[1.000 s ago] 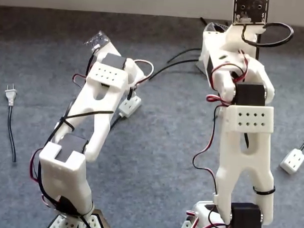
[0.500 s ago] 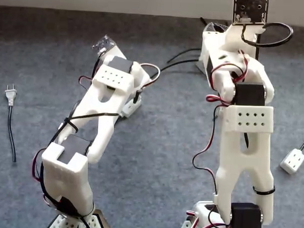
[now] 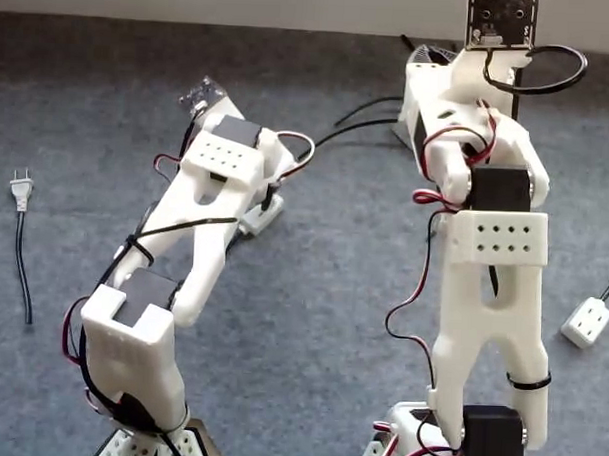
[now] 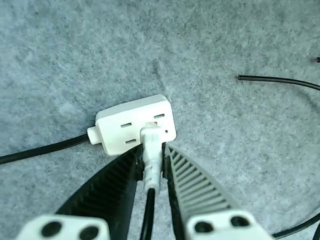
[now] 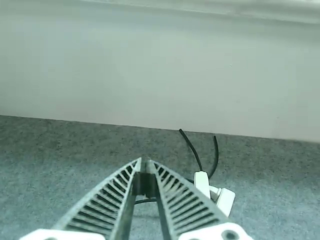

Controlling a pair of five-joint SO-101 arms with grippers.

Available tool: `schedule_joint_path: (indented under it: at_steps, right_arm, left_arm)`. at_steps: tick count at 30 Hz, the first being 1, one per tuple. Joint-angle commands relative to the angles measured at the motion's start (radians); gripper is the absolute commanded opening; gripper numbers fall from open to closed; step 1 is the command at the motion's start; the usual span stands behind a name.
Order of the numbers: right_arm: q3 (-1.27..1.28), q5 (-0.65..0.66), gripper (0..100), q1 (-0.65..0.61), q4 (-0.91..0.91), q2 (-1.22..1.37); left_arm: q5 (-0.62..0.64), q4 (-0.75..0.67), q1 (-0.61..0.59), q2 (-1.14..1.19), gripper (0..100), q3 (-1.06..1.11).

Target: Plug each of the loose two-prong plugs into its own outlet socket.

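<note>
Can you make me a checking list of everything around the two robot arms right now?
Surface: grey carpet, flat.
Job's things: white plug pressed against the outlet socket; loose plug lying alone at the left side; second socket with nothing plugged in.
Clutter: nothing seen.
Hands: left hand shut on the white plug; right hand shut, raised off the carpet.
Cables: black cables trail across the carpet.
Surroundings: pale wall behind.
</note>
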Motion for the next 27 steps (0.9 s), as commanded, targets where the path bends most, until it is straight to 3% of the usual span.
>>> schedule_joint_path:
  at_steps: [1,19,27]
  right_arm:
    - [-0.053,-0.011,0.6,0.010,-0.018,-0.012]
    - [-0.053,-0.011,0.6,0.010,-0.018,-0.012]
    - [-0.053,-0.011,0.6,0.010,-0.018,-0.012]
  left_arm:
    - [0.009,-0.018,-0.010,-0.007,0,0.001]
    - [0.009,-0.068,-0.013,-0.005,0,0.010]
    - [0.009,-0.133,-0.012,-0.005,0,0.110]
